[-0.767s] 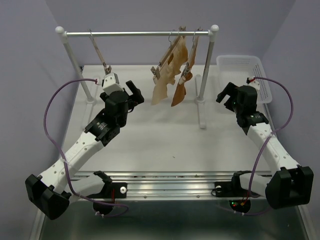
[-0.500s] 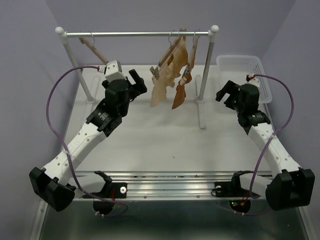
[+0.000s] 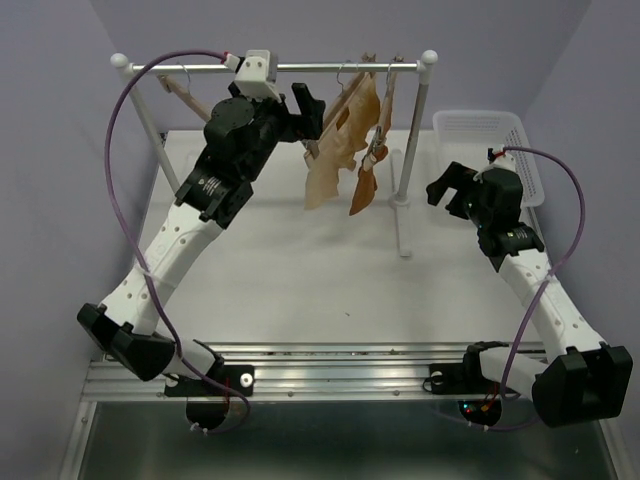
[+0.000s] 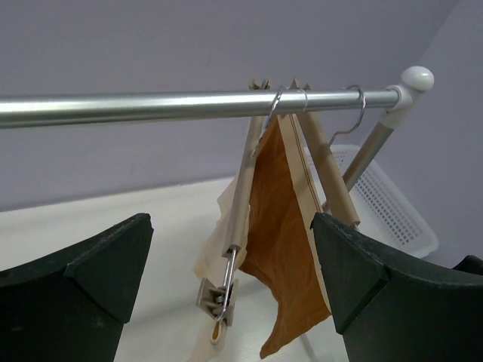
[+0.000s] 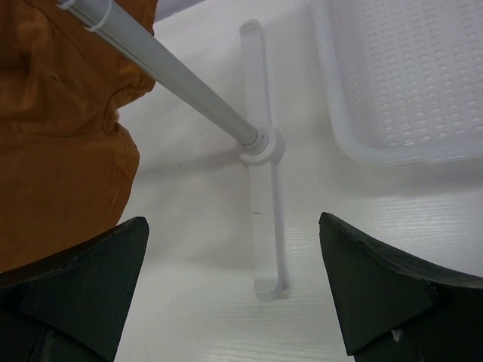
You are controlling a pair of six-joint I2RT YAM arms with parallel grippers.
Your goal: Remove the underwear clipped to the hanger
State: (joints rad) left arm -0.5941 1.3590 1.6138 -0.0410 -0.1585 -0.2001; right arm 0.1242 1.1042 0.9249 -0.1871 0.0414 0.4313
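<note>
Backdrop: plain lilac walls behind and on both sides.
Table (image 3: 300,270): white, carrying a rack with a metal rail (image 3: 330,67) across the top.
Spare hanger (image 3: 185,92): bare wood, hooked at the rail's left end, tilted.
Left gripper (image 3: 312,108): raised to rail height, jaws spread wide, holding nothing; just left of the hanging garments. In the wrist view (image 4: 230,219), aimed straight at them from just under the rail.
Hanger (image 3: 335,110): slim wood bar hooked over the rail right of centre, hanging steeply so one end points down; seen framed between the left fingers (image 4: 243,188), not touched by them.
Clip (image 4: 217,294): metal, at the hanger's low end, pinching the pale cloth.
Underwear (image 3: 322,170): cream, drooping from that clip below and left of the bar; low between the open left fingers in the wrist view (image 4: 215,249), apart from both.
Orange garment (image 3: 362,190): darker, hanging just right of the underwear on a neighbouring hanger.
Post (image 5: 173,83): right rack upright, set in a flat white foot (image 5: 260,219).
Right gripper (image 3: 448,190): low, right of the post, jaws wide apart and empty, well apart from the underwear; foot between its fingers in the wrist view (image 5: 232,222).
Basket (image 3: 490,140): white mesh, at the far right corner.
</note>
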